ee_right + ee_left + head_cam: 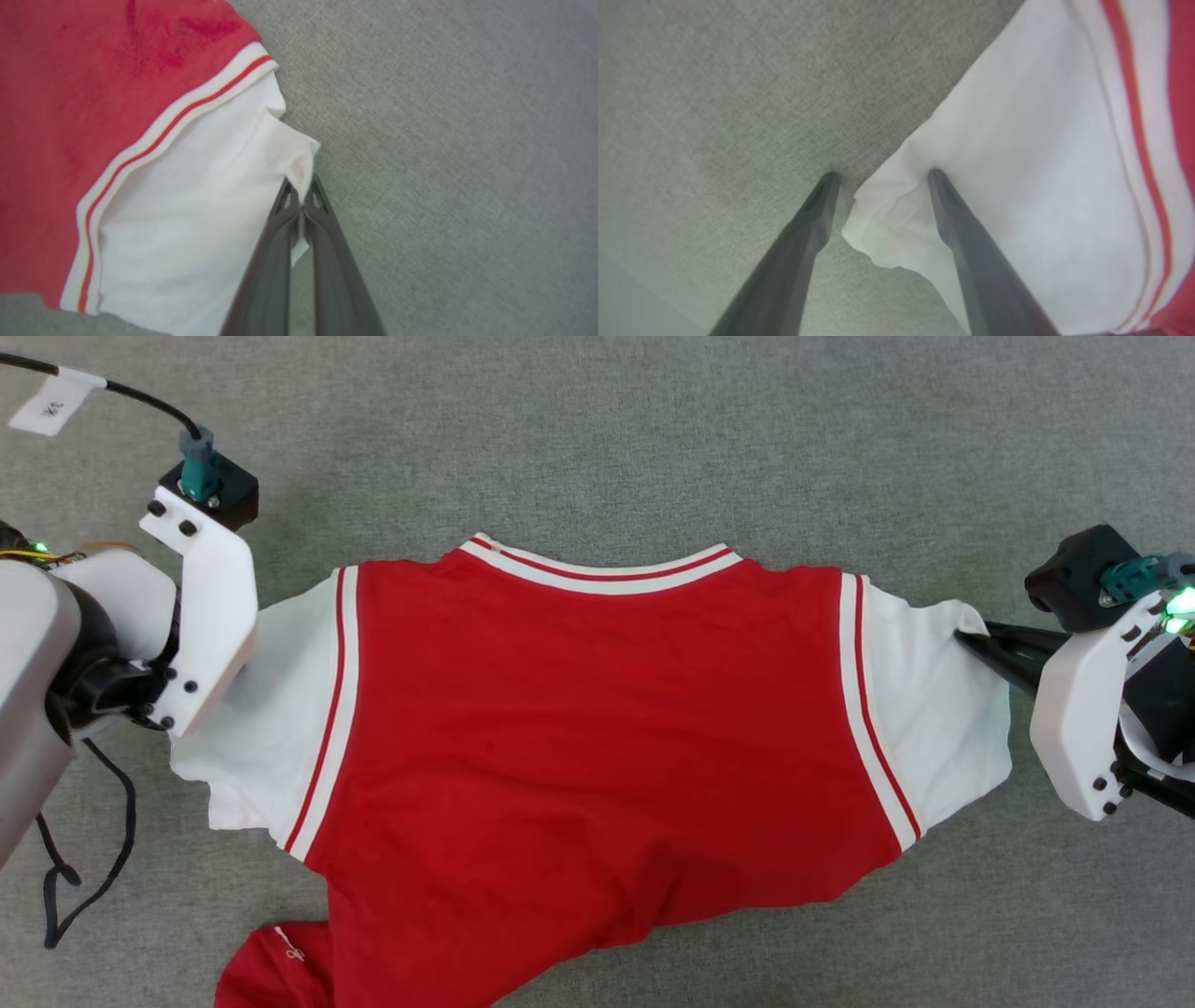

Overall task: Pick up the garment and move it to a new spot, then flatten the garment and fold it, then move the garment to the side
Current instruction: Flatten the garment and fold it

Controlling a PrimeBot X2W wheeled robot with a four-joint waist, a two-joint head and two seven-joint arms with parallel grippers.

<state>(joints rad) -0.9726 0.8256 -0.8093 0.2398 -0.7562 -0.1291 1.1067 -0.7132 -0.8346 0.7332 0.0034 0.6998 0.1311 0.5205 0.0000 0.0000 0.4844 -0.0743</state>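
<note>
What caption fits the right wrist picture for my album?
Right gripper shut on the white sleeve of the red garment, grey floor beneath.

garment (pixel 597 737) red jersey tee, white short sleeves, red-striped white trim at shoulder seams and collar, spread mostly flat on grey surface (pixel 597 429), collar at far edge, sleeves out sideways, lower corner folded over near left

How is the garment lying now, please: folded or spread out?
Mostly spread: the garment lies flat on the grey surface, white sleeves out to both sides. Only its lower part looks turned under.
</note>
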